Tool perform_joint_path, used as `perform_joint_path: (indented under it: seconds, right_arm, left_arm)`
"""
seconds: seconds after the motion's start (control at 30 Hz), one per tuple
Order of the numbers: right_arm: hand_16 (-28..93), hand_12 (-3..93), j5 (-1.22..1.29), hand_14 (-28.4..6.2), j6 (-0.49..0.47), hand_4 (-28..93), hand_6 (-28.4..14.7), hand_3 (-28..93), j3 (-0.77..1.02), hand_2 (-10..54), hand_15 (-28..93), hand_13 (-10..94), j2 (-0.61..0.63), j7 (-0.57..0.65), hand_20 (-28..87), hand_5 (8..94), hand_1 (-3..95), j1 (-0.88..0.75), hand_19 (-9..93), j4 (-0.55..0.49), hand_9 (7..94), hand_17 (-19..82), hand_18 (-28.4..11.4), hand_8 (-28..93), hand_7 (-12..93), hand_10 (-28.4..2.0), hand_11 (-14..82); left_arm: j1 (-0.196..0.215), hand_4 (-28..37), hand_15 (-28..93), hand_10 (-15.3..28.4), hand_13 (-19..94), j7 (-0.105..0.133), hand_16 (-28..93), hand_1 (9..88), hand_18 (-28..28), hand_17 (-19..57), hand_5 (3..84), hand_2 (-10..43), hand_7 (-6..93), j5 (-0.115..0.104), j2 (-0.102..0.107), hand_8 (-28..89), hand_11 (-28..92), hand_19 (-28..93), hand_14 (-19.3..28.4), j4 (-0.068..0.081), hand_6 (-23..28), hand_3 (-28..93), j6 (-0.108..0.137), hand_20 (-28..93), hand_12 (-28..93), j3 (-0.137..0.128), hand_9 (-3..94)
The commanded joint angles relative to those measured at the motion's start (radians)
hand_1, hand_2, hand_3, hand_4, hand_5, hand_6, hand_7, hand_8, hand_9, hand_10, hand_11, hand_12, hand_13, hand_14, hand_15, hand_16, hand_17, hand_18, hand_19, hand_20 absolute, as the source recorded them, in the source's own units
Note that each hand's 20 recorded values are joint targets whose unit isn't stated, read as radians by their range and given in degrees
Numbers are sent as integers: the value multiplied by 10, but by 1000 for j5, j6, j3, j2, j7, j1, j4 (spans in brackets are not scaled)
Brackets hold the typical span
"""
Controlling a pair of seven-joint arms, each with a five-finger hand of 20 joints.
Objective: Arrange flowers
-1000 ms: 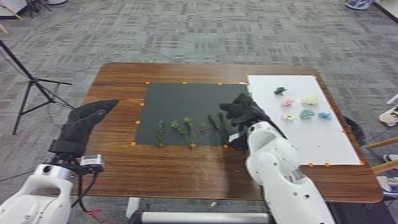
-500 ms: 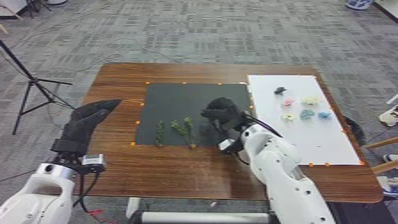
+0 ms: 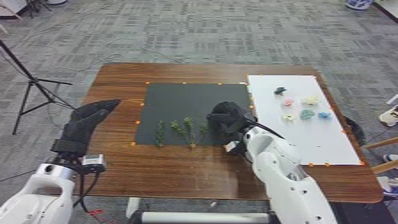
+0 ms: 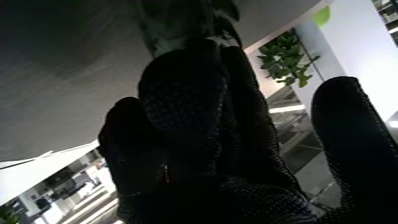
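Right hand [image 3: 228, 115] sits over the near right part of the dark mat [image 3: 191, 102]. Its grip: cannot tell; green sprig [image 4: 169, 27] right at its tip in the wrist view, but whether held or merely met is unclear. Left hand [image 3: 87, 119] released, fingers straight, off the mat's left side.

Green stems [image 3: 160, 134] lie left of the right hand, a little nearer the robot, long axes running roughly fore and aft, some leaning slightly. Right hand much closer to the nearest of them than left hand is.

Flower heads [image 3: 306, 114] spread on the white sheet [image 3: 311, 140], to the right hand's right. Judgement: arranging seems at an early step. If the sprig is gripped, next carry probably goes rightward; if not, grip should close across its length.
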Motion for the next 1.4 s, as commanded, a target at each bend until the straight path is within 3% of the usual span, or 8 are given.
perform_joint_path:
  seconds: [0.03, 0.93, 1.03, 1.4]
  right_arm:
    - [331, 114, -9, -65, 19, -104, -56, 661, 0, 121, 519, 914, 19, 34, 537, 520, 191, 10, 932, 1, 651, 611, -169, -59, 283, -136, 86]
    - [330, 116, 91, -64, 26, -97, -56, 652, -6, 105, 515, 916, 31, 103, 536, 547, 179, 10, 932, -25, 662, 611, -173, -52, 259, -140, 88]
    - [331, 119, 202, -64, -55, -98, -54, 649, 8, 86, 514, 913, 28, 129, 537, 549, 181, 23, 932, -56, 664, 608, -174, -53, 257, -141, 89]
    - [332, 140, 497, -62, 46, -96, -53, 634, 64, 12, 516, 905, 74, 127, 538, 572, 204, 59, 932, -214, 690, 600, -175, -52, 244, -158, 98]
  left_arm:
    - [8, -230, 71, 110, 280, 4, 35, 248, 100, -11, 457, -95, 174, -6, -9, -75, 142, 0, 130, -4, 24, 672, -2, 141, 132, 1, 368]
    - [10, -229, 70, 110, 281, 1, 35, 248, 100, -11, 457, -95, 173, -5, -9, -75, 142, 0, 130, -5, 24, 671, -4, 141, 133, 6, 369]
    - [9, -230, 70, 109, 281, 0, 35, 249, 100, -11, 457, -95, 173, -7, -8, -76, 142, 0, 129, -4, 24, 671, -5, 141, 133, 7, 369]
    - [9, -229, 71, 110, 281, -3, 35, 249, 100, -11, 457, -95, 173, -6, -5, -76, 143, 0, 130, -4, 24, 671, -8, 141, 133, 12, 369]
